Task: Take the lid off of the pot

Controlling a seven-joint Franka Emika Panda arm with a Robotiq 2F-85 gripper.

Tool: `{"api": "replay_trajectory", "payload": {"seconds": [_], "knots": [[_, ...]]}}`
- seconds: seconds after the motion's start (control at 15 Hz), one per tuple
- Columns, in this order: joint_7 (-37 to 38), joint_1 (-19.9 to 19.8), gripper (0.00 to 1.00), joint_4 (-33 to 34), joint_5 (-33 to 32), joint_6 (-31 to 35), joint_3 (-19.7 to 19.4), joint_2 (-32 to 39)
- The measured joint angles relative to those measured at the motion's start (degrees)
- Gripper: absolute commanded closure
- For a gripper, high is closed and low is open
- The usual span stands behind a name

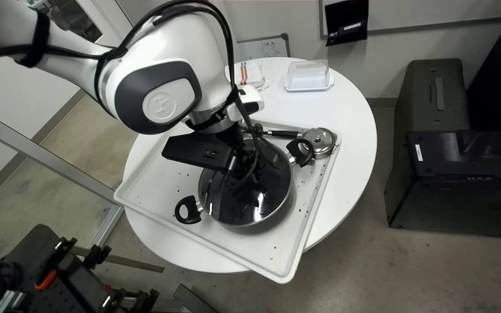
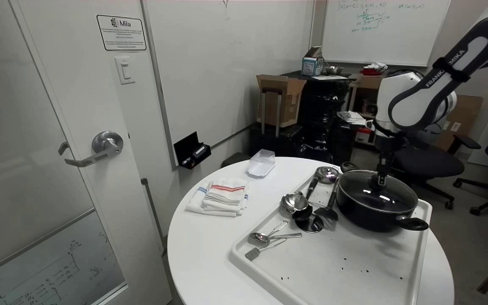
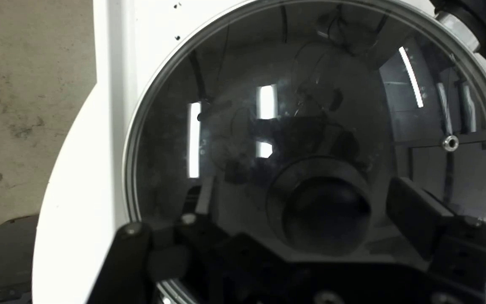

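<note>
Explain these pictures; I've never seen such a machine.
This is a jointed white-and-black robot arm with a black two-fingered gripper. Two pictures come from outside cameras; the third, from the arm's wrist, looks down. A round white table bears folded white cloths and a white rectangular tray with shiny metal utensils and a wide black pot, covered by a round clear glass lid. Nothing is held: the wrist view shows the gripper open, the lid's dark round knob between its sides.
</note>
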Motion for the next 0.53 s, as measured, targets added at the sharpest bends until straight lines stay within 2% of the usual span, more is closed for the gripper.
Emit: {"api": "replay_trajectory", "payload": {"seconds": [0.2,0.27,0.4,0.47,0.53], "knots": [[0.00,0.02,0.05,0.01,-0.02,1.06,0.06,0.40],[0.00,0.03,0.03,0.01,-0.02,1.42,0.13,0.47],[-0.01,0.05,0.05,0.03,-0.02,1.97,0.32,0.52],[-0.01,0.05,0.30,0.03,-0.02,2.16,0.47,0.52],[-0.01,0.07,0.32,0.04,-0.02,2.34,0.62,0.53]]}}
